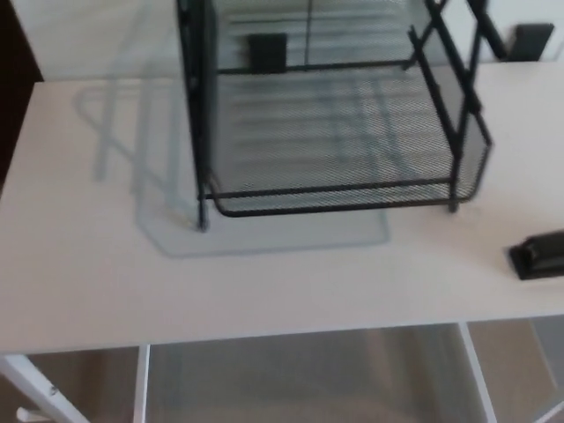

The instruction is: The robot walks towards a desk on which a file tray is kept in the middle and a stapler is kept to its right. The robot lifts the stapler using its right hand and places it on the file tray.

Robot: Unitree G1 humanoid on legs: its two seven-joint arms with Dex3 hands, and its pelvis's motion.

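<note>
File tray centred on tabletop; stapler well apart, right.
Stapler cut off by the frame, blurred, apparently black; hands out of shot.

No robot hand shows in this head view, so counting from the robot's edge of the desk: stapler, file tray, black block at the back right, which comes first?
1. Stapler, right side, closest to the near edge of the desk.
2. File tray, middle, its front rim a little farther back.
3. Black block, back right, farthest.
</note>
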